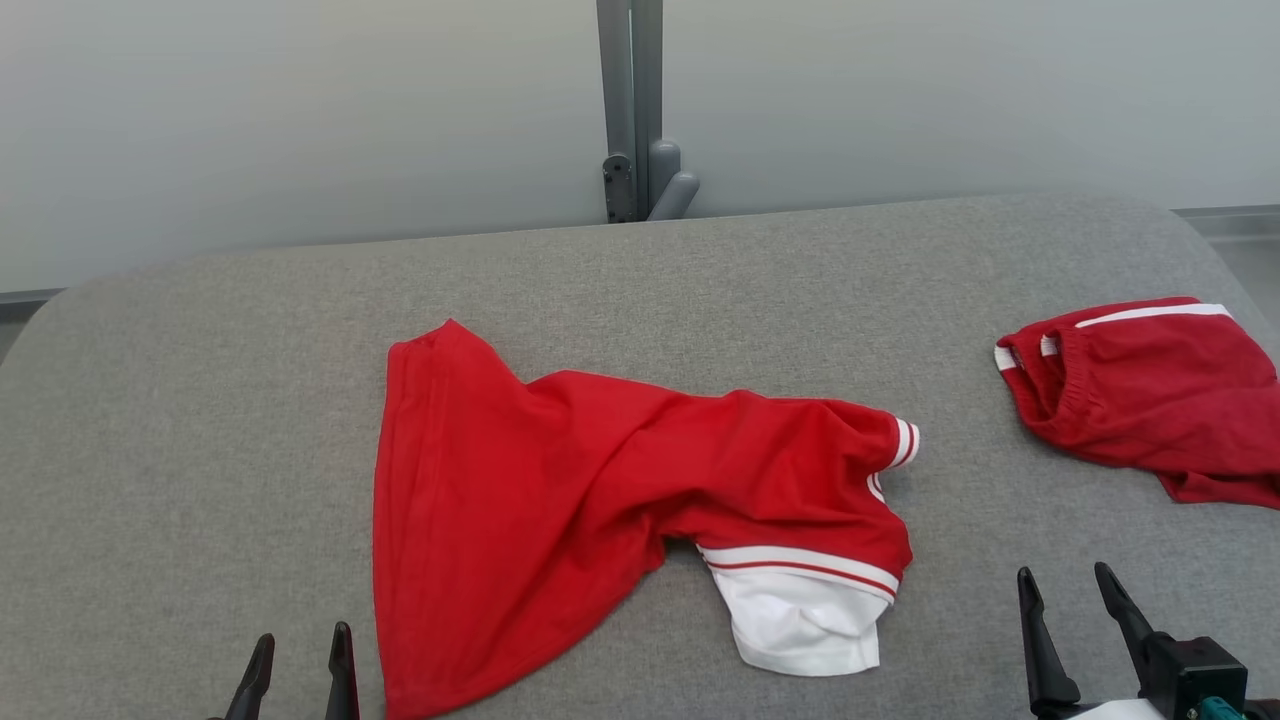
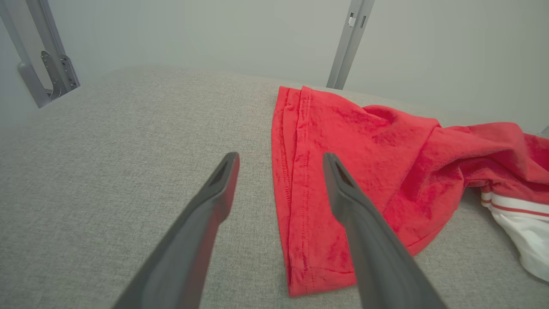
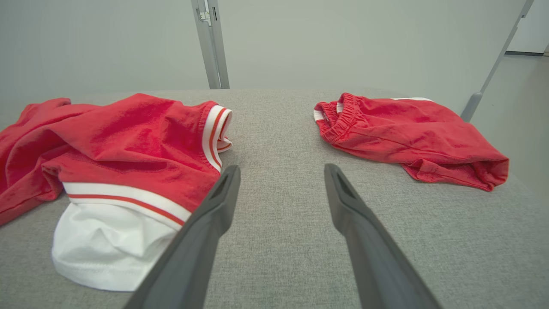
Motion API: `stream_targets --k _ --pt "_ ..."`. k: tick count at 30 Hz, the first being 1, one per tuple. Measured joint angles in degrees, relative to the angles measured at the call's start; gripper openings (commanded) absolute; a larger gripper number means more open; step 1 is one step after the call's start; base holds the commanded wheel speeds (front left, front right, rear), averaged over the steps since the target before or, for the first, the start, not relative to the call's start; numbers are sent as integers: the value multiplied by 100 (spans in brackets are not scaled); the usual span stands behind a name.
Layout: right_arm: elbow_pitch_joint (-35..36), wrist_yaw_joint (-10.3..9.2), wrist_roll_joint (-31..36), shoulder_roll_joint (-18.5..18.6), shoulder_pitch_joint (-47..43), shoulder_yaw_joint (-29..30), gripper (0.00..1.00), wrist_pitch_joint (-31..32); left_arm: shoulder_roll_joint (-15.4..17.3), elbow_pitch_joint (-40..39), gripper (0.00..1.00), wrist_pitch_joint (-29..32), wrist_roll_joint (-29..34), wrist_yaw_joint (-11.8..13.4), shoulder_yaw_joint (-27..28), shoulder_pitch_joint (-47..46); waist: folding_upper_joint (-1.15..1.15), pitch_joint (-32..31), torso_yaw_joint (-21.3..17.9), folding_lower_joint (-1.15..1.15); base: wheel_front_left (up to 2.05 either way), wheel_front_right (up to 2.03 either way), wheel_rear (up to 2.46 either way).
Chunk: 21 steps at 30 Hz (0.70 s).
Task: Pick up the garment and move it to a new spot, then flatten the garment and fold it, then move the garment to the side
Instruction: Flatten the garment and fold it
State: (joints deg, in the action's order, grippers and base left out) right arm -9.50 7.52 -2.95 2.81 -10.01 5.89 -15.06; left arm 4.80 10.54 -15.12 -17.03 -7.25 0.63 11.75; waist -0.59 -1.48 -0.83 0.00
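Note:
A red garment (image 1: 560,480) with white and red striped trim and a white sleeve lies crumpled in the middle of the grey table (image 1: 200,400). In the left wrist view its hemmed edge (image 2: 300,180) runs between and past my fingers. In the right wrist view the white sleeve (image 3: 111,240) lies to the left. My left gripper (image 1: 300,650) stands open at the lower left, just left of the garment's near corner. At the lower right my right gripper (image 1: 1065,585) is open over bare table, to the right of the white sleeve. Neither holds anything.
A second red garment (image 1: 1150,395), with an elastic waistband and white stripe, lies folded at the table's right edge (image 3: 407,133). A grey metal post (image 1: 630,110) rises behind the table's far edge, in front of a pale wall.

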Motion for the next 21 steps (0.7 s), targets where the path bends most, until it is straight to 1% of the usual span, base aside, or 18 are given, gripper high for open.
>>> stream_targets --k 5,21 --pt "-10 0 -44 0 23 -25 100 0 -35 24 100 0 -2 -7 87 -1 0 32 51 0 0 0 0" --pt "-26 0 -98 1 63 -111 100 0 -29 7 100 0 -34 -14 86 -18 0 51 112 0 0 0 0"
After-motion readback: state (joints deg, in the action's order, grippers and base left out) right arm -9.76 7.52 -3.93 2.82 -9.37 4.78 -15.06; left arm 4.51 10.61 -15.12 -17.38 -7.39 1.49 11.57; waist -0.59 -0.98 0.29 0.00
